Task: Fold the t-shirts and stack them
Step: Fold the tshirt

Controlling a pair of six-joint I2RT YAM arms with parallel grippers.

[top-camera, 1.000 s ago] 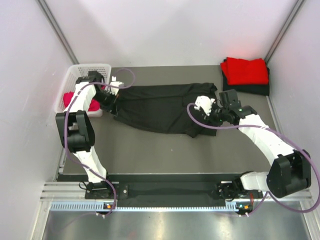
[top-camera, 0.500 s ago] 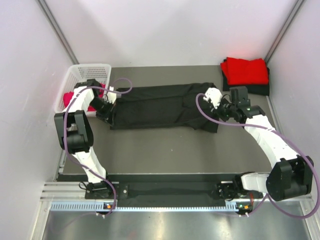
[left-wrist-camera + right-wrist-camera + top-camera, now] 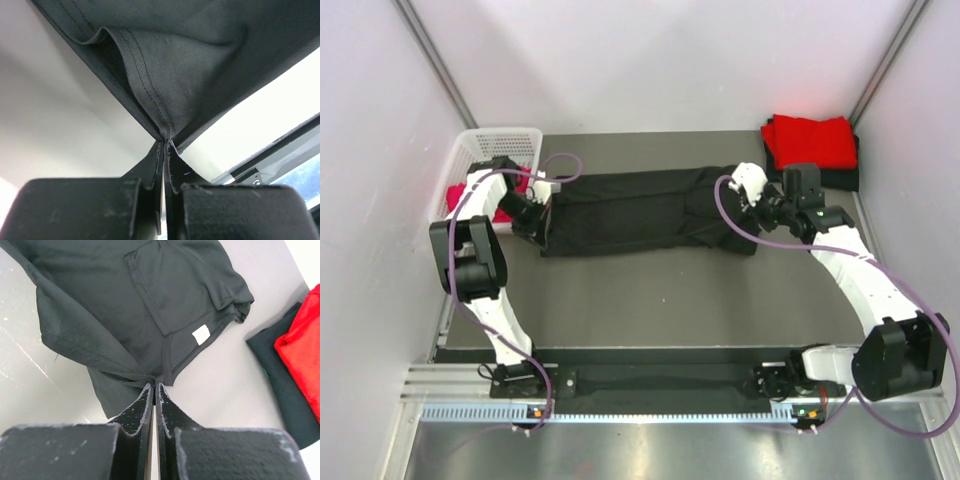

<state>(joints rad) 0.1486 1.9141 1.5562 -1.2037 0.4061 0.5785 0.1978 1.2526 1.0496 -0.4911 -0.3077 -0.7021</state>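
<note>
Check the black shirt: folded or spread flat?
Partly folded: the black shirt lies as a narrow doubled band, layers overlapping; left gripper and right gripper pinch its ends.

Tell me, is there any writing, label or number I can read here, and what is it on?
No readable text anywhere in these views.
The white tag on the black shirt shows no print from here.

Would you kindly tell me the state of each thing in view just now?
Black shirt: stretched out flat, pinched at both ends.
Left pincer: shut on its hem.
Right pincer: shut on its other end.
Red shirt: folded, top of the stack.
Dark shirt: folded, under the red one.
Pink shirt: crumpled in the basket.
</note>
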